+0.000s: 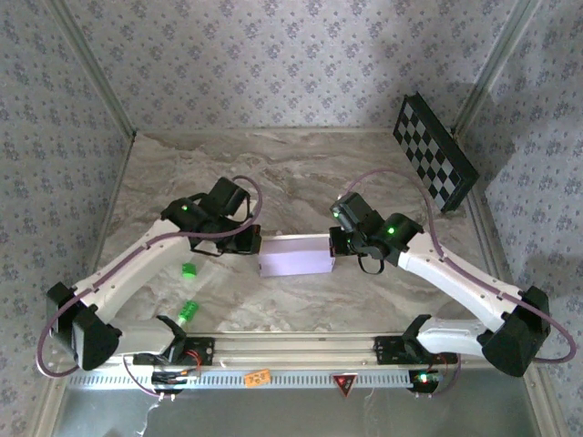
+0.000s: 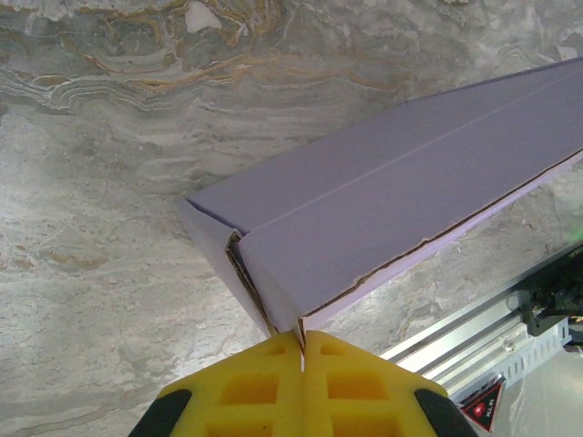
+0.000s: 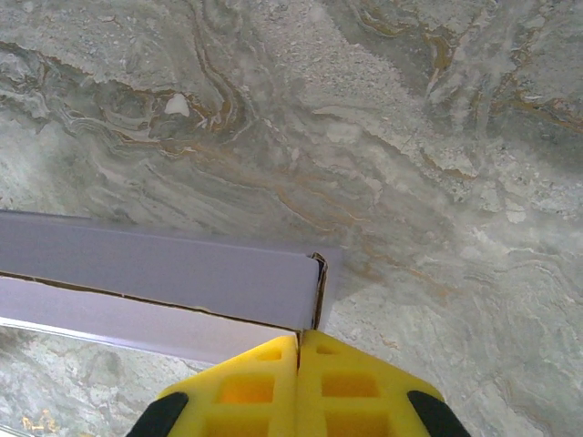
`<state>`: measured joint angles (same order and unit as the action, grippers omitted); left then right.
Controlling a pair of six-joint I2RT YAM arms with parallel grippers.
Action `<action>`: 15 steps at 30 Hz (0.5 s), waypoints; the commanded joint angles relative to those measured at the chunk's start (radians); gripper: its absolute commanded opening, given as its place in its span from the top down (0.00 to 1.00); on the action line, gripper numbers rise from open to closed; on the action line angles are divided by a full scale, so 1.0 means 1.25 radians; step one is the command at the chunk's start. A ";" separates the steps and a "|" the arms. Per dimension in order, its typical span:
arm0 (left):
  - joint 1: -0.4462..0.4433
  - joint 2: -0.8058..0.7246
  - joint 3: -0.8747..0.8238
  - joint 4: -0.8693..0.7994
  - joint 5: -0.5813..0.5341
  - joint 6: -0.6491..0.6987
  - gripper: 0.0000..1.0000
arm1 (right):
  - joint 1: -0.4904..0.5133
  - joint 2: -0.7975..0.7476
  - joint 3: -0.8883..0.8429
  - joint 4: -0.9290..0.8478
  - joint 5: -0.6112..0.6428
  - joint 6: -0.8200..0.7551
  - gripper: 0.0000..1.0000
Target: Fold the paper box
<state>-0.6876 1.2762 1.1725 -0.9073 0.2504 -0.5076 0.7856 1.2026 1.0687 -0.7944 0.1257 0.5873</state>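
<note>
Late stage: paper box (image 1: 296, 256) already folded to a long lavender box shape, lying mid-surface (image 1: 301, 173) betw. both hands. L hand (image 2: 301, 341) and R hand (image 3: 299, 341) fully closed, tips at opposite box ends; pinch on cardboard indeterminate. Long seam gapes slightly, raw edge showing; final press prob. outstanding.

Paper box (image 1: 296, 256): plain pale lavender, with brownish raw edges at the corners.
Surface (image 1: 301, 173): grey-beige marble pattern with tan and white veins.
Checkerboard panel (image 1: 434, 152): black and white squares.
Walls (image 1: 273, 55): pale grey-lilac wallpaper with small repeated floral sprigs.
Left pincer (image 2: 301, 341): bright yellow pads, black behind them.
Right pincer (image 3: 299, 341): the same yellow and black.
Arms (image 1: 127, 264): white links, black joints, green lights.
Cables (image 1: 392, 172): purple.
</note>
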 commanded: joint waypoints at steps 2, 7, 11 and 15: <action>-0.013 0.010 0.026 0.072 0.071 -0.025 0.98 | 0.003 0.015 0.012 -0.009 -0.030 0.011 0.98; -0.016 0.022 0.023 0.046 0.048 -0.016 0.99 | 0.001 0.014 0.006 -0.014 -0.039 0.014 0.98; -0.017 0.037 0.022 -0.029 -0.026 0.014 1.00 | -0.003 0.009 0.003 -0.019 -0.039 0.010 0.98; -0.018 0.045 0.010 -0.072 -0.069 0.033 1.00 | -0.004 0.006 0.002 -0.023 -0.040 0.008 0.98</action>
<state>-0.6994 1.3228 1.1778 -0.9382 0.2043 -0.4973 0.7803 1.2045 1.0687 -0.7975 0.1150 0.5877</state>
